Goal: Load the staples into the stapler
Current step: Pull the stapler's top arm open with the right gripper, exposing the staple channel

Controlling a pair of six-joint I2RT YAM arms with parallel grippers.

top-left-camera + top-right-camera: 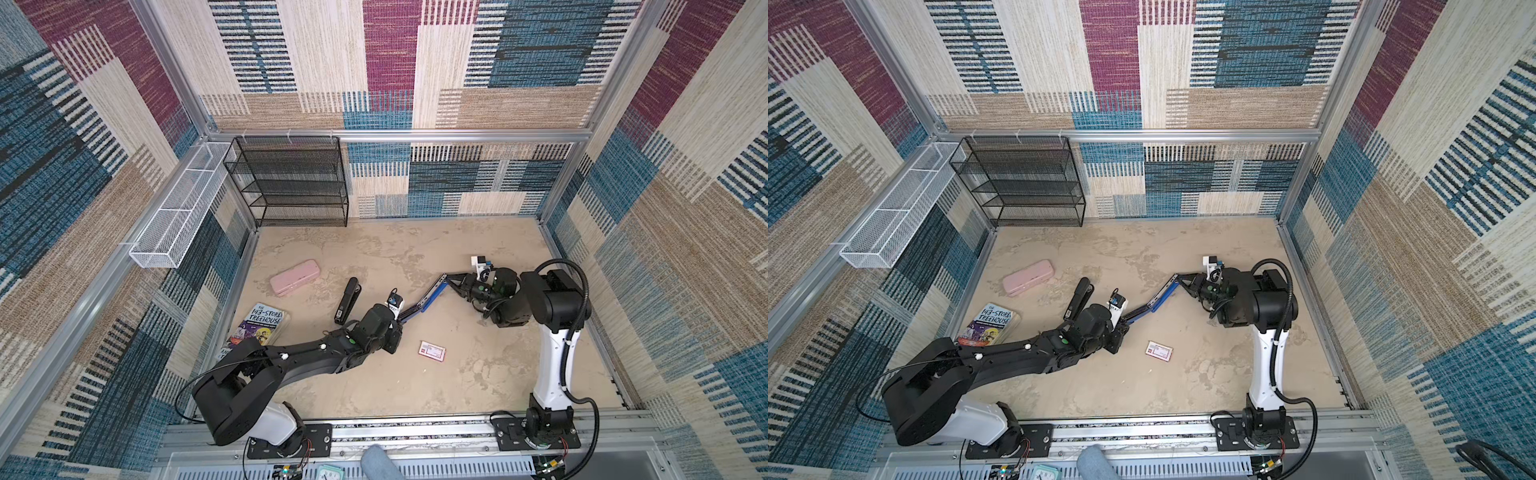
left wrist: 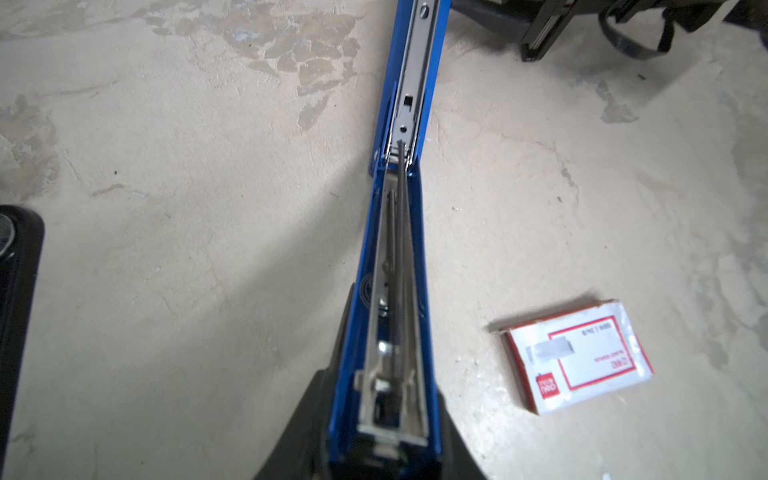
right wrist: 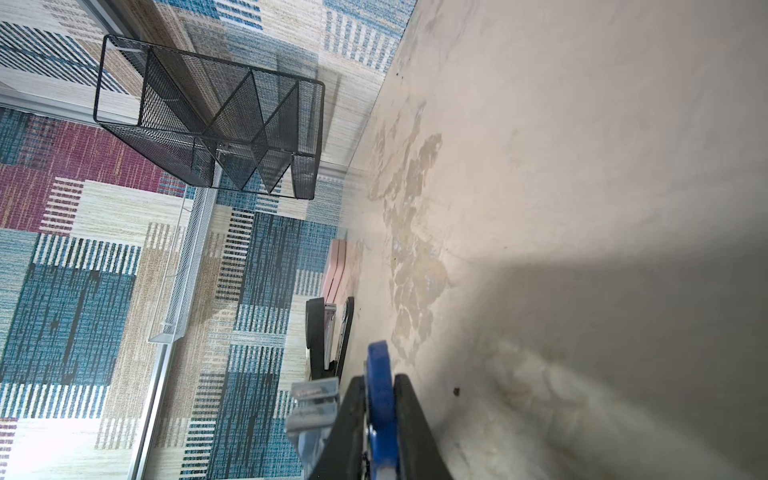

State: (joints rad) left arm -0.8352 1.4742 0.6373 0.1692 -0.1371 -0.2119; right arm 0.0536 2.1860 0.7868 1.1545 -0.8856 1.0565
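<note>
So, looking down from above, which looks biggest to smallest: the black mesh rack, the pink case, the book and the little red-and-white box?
1. black mesh rack, by far the largest.
2. book and pink case: roughly alike, and the book is partly hidden, so I won't rank them.
3. red-and-white box, smallest.

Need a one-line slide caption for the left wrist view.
Left gripper holds the opened blue stapler, magazine channel exposed; staple box lies apart on the table.
</note>
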